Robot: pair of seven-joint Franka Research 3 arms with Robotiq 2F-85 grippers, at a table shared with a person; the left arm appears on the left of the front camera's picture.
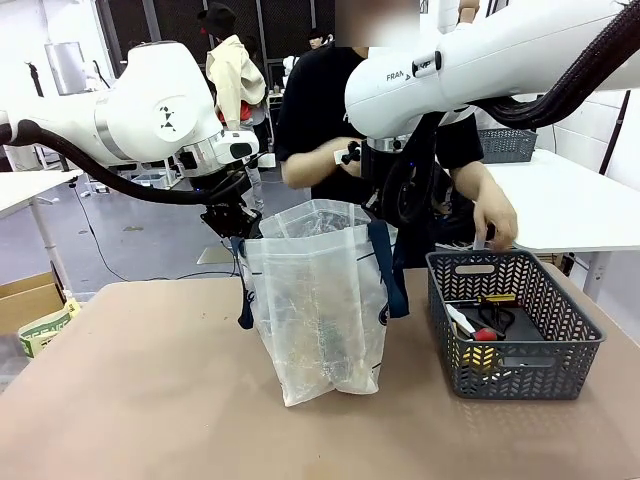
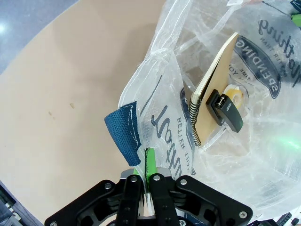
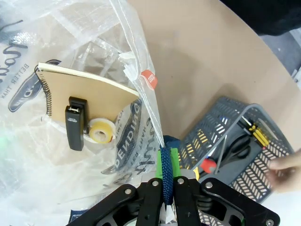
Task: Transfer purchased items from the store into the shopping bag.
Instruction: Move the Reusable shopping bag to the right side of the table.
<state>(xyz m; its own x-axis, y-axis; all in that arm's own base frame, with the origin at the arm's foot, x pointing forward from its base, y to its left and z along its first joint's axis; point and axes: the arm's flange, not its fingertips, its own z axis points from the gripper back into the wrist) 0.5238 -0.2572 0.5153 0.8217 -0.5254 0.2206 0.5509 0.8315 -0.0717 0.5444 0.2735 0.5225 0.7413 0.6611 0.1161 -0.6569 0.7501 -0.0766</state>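
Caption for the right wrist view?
Right gripper clamps the navy handle of the shopping bag; notebook, stapler and tape roll inside, basket beyond.

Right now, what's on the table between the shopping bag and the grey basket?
Nothing. The front view shows a narrow strip of bare table between the shopping bag and the grey basket.
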